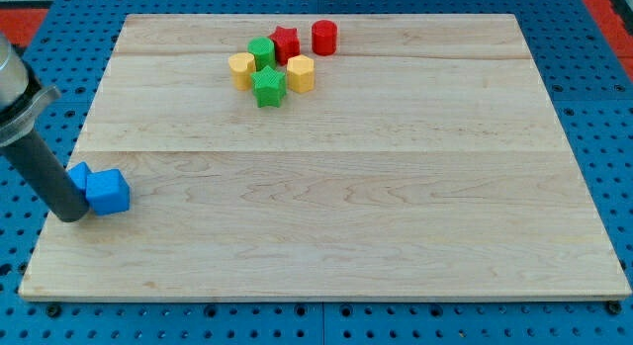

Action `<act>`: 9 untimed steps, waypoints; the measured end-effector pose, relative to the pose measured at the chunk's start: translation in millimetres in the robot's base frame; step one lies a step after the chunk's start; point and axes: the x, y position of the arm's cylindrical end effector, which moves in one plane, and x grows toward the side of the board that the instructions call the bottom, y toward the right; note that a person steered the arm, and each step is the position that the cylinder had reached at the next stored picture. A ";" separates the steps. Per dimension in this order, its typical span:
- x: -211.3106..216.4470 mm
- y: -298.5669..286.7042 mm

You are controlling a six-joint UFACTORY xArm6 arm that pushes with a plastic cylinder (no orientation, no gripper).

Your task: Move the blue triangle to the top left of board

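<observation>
At the board's (326, 236) left edge, my tip (71, 217) touches two blue blocks (100, 188).

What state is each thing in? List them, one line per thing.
my tip: at the board's left edge, against the left side of the blue blocks.
blue triangle: touching the rod, beside the blue cube.
blue cube: resting flat, right of the rod.
red, green and yellow blocks: clustered near the view's top, apart from the rod.
</observation>
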 end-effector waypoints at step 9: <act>-132.5 49.9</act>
